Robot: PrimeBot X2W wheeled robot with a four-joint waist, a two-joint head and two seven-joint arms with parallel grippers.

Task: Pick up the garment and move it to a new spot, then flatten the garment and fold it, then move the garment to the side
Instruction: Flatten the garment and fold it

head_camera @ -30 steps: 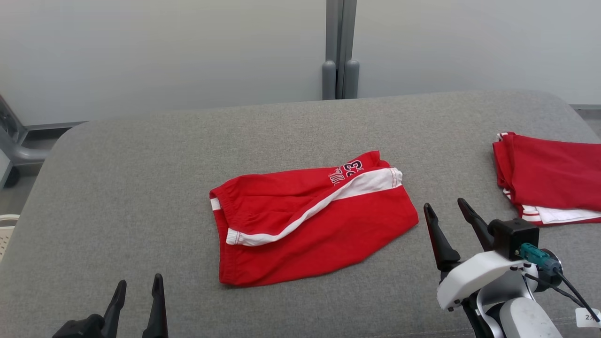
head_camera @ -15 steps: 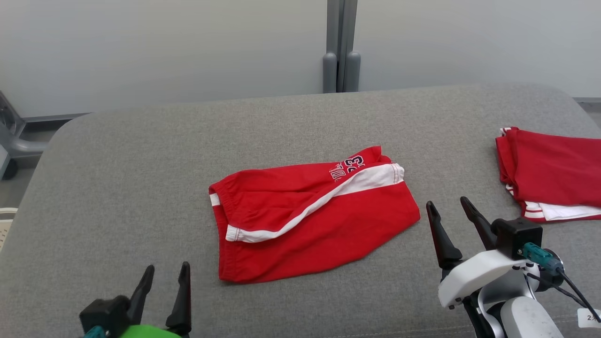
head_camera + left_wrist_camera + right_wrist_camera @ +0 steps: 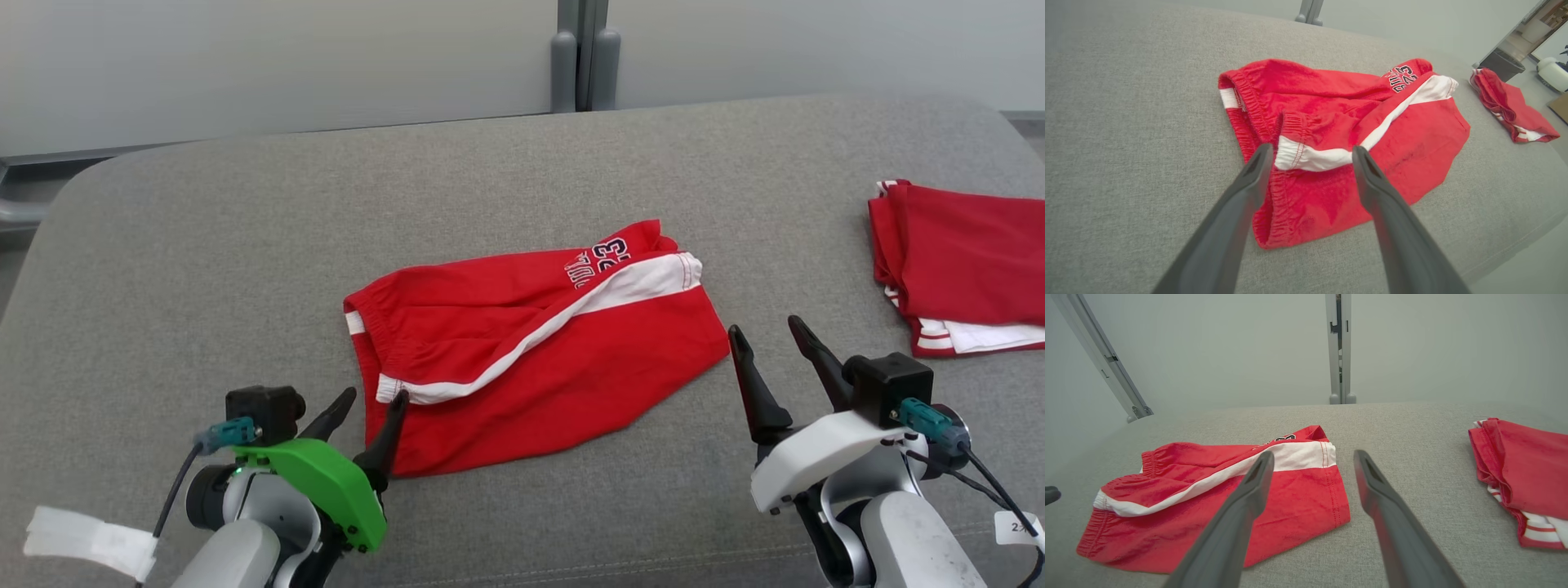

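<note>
- Two grippers flank the shorts (image 3: 555,359) in the head view. Our left gripper (image 3: 375,396) sits at the lower left, jaws apart, one fingertip over the waistband's near corner; we cannot tell whether it touches. Our right gripper (image 3: 763,325) sits at the lower right, jaws apart, over bare cushion (image 3: 204,245) just beside the leg hem.
- From the head we also see the shorts lying mid-cushion. They are red and loosely doubled over, with a white stripe running diagonally, a gathered waistband on the left and a "23" print at the far edge. A folded red-and-white pile (image 3: 963,261) lies well apart at the right edge.
- Left wrist view: the left gripper (image 3: 1311,149) frames the white end of the stripe. The shorts (image 3: 1331,102) look rumpled, and the waistband is puckered. The pile (image 3: 1506,102) lies beyond.
- Right wrist view: the right gripper (image 3: 1312,453) spans the stitched hem corner of the shorts (image 3: 1298,498). The pile (image 3: 1531,465) lies to the right.
</note>
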